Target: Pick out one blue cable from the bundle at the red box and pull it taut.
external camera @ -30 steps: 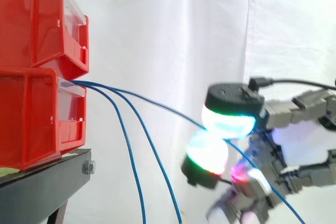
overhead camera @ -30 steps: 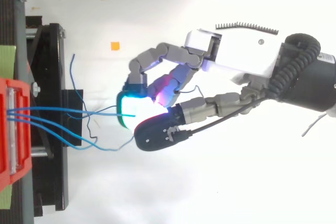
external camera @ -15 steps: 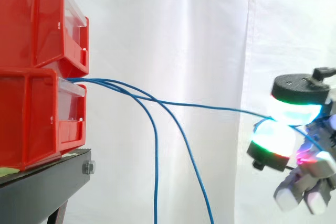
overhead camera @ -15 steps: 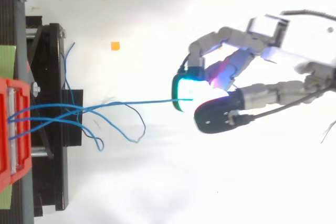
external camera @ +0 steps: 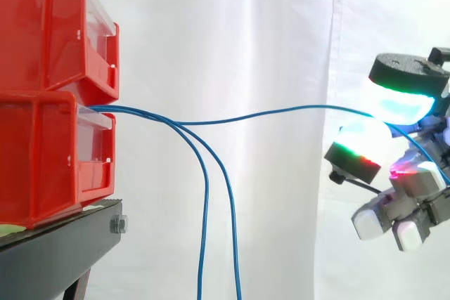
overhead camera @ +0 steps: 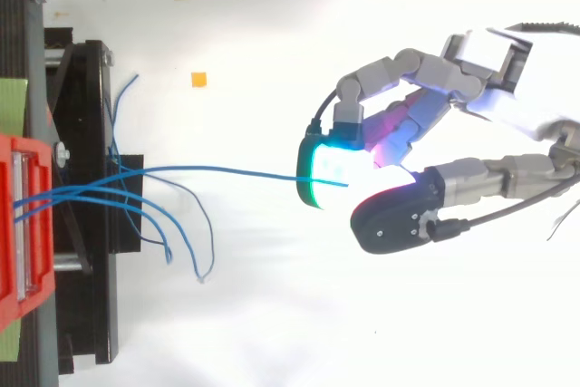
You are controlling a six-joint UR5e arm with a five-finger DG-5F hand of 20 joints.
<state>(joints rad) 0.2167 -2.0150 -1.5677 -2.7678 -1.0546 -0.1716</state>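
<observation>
In the side view, one blue cable (external camera: 281, 112) leaves the lower red bin (external camera: 42, 159), which sits under an upper red bin (external camera: 42, 26) on a black stand (external camera: 63, 240). The cable crosses to the hand (external camera: 408, 79) at the right, which pinches it between glowing pads, and then trails down past the hand. Two other blue cables (external camera: 205, 230) hang straight down. The top view shows their loose ends curling beside the stand, and a small orange square (overhead camera: 198, 79) on the white surface. Half a second ago the held cable ran nearly straight. It now bows upward with some slack, and the hand sits higher.
</observation>
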